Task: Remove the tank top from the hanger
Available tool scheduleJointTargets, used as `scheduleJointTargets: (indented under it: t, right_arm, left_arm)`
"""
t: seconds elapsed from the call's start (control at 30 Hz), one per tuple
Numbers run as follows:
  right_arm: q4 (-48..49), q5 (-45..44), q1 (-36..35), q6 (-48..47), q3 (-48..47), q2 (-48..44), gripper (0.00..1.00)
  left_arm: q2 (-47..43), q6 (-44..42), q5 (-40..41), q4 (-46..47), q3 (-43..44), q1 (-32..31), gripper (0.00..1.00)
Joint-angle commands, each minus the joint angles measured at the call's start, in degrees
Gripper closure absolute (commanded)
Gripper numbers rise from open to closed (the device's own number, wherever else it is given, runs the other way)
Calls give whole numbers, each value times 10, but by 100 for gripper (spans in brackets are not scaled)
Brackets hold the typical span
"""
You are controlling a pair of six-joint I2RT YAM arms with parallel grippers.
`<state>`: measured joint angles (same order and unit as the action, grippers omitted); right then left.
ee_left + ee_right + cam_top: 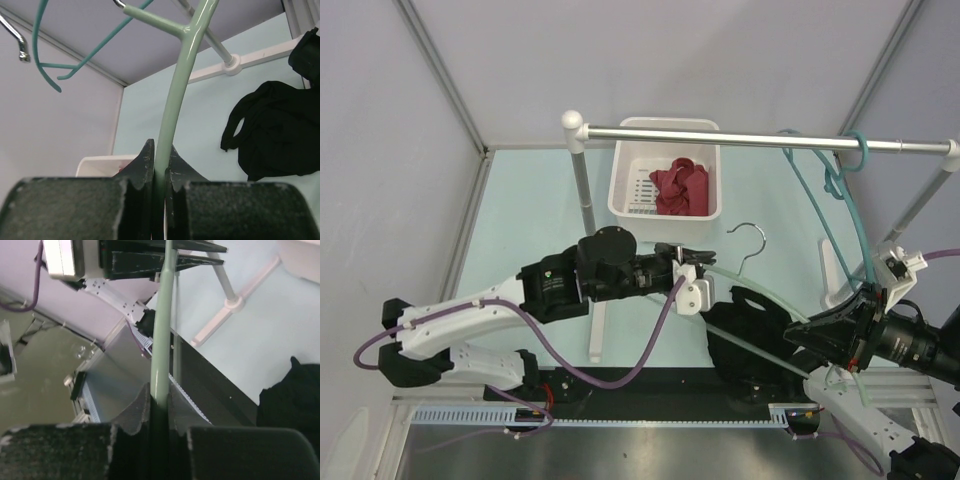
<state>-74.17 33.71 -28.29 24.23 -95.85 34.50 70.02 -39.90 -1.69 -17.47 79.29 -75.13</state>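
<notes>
Two grippers hold a pale green hanger [172, 100], and the black tank top [280, 135] lies on the table [530, 220].
The white basket [620, 170] at the back has a red cloth [682, 187] in it. The left gripper [160, 150] is squeezed tight on the hanger's bar. The right gripper [159, 392] is squeezed tight on it farther along. The tank top sits in a heap below the hanger. A teal hanger [840, 180] hangs on the rail [720, 136].
</notes>
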Motion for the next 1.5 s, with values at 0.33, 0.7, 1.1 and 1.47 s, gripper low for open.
scheduleJointTargets:
  t: [0.33, 0.7, 1.1, 1.47]
  right_arm:
    - [-11, -135, 39, -55, -120, 14, 100]
    - [95, -259, 50, -44, -128, 46, 100]
    - [87, -284, 68, 126, -176, 107, 100]
    - [4, -258, 166, 184, -214, 154, 100]
  left_arm:
    - [-122, 269, 25, 114, 11, -12, 14]
    - [-219, 471, -52, 143, -194, -11, 14]
    - [-134, 526, 102, 150, -257, -65, 15]
    - [-14, 596, 313, 104, -225, -117, 5]
